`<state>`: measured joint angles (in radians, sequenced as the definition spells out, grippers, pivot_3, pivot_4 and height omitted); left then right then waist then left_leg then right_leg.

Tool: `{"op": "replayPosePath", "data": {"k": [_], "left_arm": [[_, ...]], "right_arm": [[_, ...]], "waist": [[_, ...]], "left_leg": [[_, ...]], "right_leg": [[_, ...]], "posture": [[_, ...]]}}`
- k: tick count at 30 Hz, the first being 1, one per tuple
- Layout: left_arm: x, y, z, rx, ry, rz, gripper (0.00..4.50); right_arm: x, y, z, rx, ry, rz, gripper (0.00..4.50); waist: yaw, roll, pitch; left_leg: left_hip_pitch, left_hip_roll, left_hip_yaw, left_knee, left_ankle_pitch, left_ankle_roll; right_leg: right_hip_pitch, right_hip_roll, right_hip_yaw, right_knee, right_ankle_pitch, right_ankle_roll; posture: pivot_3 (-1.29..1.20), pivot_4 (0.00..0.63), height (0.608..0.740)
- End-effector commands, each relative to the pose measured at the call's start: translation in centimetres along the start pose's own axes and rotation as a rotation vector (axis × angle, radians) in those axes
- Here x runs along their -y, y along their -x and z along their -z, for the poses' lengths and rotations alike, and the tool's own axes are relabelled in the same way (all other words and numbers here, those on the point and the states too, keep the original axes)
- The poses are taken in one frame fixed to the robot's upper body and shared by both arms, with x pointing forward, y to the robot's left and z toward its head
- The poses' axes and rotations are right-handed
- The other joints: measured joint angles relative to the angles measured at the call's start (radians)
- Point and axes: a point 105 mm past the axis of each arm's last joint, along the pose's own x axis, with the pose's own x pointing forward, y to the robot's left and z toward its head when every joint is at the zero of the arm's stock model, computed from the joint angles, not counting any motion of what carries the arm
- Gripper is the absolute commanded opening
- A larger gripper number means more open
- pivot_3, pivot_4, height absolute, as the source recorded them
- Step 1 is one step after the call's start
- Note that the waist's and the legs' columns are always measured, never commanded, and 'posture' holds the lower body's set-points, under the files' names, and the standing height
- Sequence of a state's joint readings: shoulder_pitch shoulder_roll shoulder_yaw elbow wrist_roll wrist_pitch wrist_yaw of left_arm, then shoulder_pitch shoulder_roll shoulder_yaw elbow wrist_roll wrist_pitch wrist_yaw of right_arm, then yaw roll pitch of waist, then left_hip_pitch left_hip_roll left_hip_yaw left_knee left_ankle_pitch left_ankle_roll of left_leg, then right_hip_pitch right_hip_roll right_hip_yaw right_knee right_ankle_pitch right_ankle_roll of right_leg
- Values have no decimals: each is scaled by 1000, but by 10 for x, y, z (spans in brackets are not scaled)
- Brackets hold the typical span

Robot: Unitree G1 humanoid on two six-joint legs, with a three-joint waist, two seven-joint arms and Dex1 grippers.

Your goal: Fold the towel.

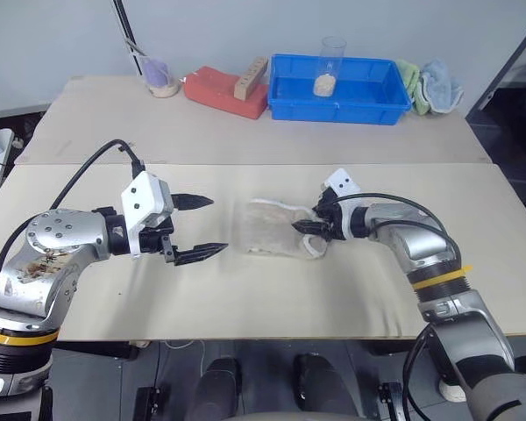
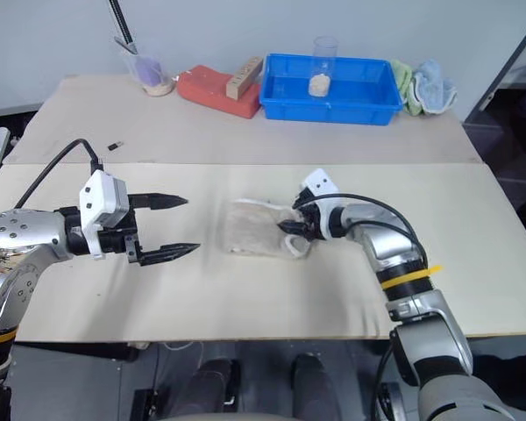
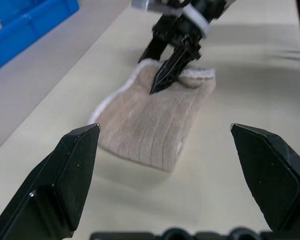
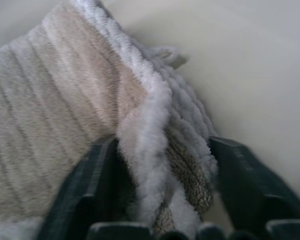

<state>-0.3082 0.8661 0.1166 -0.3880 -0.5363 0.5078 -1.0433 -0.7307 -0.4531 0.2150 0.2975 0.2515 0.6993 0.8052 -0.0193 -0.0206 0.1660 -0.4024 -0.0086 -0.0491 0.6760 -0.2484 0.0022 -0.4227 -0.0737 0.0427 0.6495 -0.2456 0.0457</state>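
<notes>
The towel [image 1: 267, 228], beige-grey terry with white edging, lies folded into a small rectangle at the middle of the near table. My right gripper [image 1: 300, 228] is at its right end. In the right wrist view the bunched white edge of the towel [image 4: 150, 125] sits between the two fingers [image 4: 97, 170], and this gripper is closing on the towel. My left gripper [image 1: 217, 225] hangs to the left of the towel, apart from it, wide open and holding nothing. The left wrist view looks between its fingers at the towel [image 3: 150, 120] and the right gripper [image 3: 157, 85].
On the far table stand a blue bin [image 1: 368, 96] holding a clear cup [image 1: 330, 66], a red block [image 1: 223, 92] with a wooden piece [image 1: 250, 77], and a plastic cup [image 1: 160, 77]. A green cloth [image 1: 409, 79] and a light-blue cloth [image 1: 440, 86] lie at the back right.
</notes>
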Motion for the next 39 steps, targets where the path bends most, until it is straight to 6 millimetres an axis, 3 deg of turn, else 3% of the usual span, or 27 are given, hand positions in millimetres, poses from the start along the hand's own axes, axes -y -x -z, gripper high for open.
{"op": "replayPosePath", "data": {"k": [1,6,8,13,16,19,21,24,31,34,39], "left_arm": [[0,8,-13,29,-31,-6,4500],[3,13,-21,89,-11,12,4500],[5,15,-24,117,-4,25,4500],[16,18,-28,136,23,98,4500],[24,14,-32,144,26,162,4500],[27,6,-36,163,9,201,4500],[26,4,-38,165,5,210,4500],[23,3,-38,160,-3,206,4500],[1,10,-27,114,5,16,4500],[-15,31,-9,28,26,-160,4500],[-24,58,15,-155,-15,-372,4500]], "right_arm": [[-1,0,-4,14,-8,-15,1545],[4,7,-13,44,28,11,14],[16,16,-20,67,50,65,14],[68,52,-27,89,77,301,14],[89,62,-10,27,87,390,14],[102,60,6,-18,57,451,14],[106,58,5,4,20,471,941],[110,59,0,34,5,488,1975],[118,91,-38,208,19,540,4365],[95,110,-66,268,150,408,4456],[66,133,-54,143,395,246,4456]], "waist": [[-1,0,0],[-2,0,0],[-1,0,0],[6,0,0],[3,0,0],[-2,0,0],[-8,0,0],[-20,0,0],[-23,0,0],[-23,2,1],[-18,2,1]], "left_leg": [[0,0,0,0,0,0],[0,0,0,0,0,0],[0,0,0,0,0,0],[-1,-1,0,0,0,0],[0,-1,1,0,0,0],[0,-1,4,0,0,0],[0,0,7,0,0,0],[1,0,6,0,0,0],[0,0,3,-1,0,0],[-1,0,2,-1,0,1],[0,3,2,-1,-1,2]], "right_leg": [[0,0,0,0,0,0],[0,0,0,0,0,0],[0,0,0,0,0,0],[0,-2,0,0,0,0],[0,-2,0,-1,0,0],[1,0,0,-1,0,0],[1,0,0,-1,0,0],[1,0,2,0,0,0],[0,-1,2,-1,0,0],[-1,-1,2,0,0,0],[0,0,1,-2,0,0]], "posture": [[0,150,740],[0,150,740],[0,150,740],[0,150,740],[0,150,740],[0,150,740],[0,150,740],[0,150,740],[0,150,740],[0,150,740],[0,150,740]]}}
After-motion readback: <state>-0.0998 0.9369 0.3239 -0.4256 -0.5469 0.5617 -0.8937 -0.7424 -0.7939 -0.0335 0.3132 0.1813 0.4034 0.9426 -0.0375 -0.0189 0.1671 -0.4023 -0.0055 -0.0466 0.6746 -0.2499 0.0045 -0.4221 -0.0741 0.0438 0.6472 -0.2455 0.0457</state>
